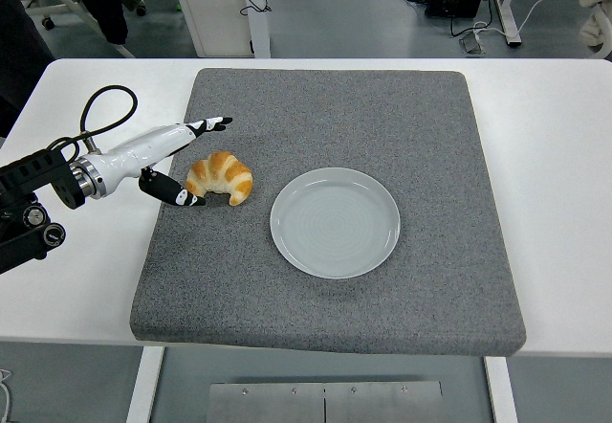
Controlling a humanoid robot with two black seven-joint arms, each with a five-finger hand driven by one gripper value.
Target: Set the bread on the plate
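Note:
A golden croissant [221, 177] lies on the grey mat [335, 107], left of a pale round plate [335, 222]. My left hand [196, 160] comes in from the left edge and is open around the croissant's left end. Its fingers [212, 123] stretch out just behind the bread, and the thumb [180, 194] lies low on the mat at the bread's near left side. I cannot tell whether thumb or fingers touch the croissant. The plate holds nothing. The right arm is out of view.
The mat covers most of the white table [564, 155]. A black cable [100, 107] loops above my left forearm. Chair legs, a table leg and cables show on the floor beyond the far edge.

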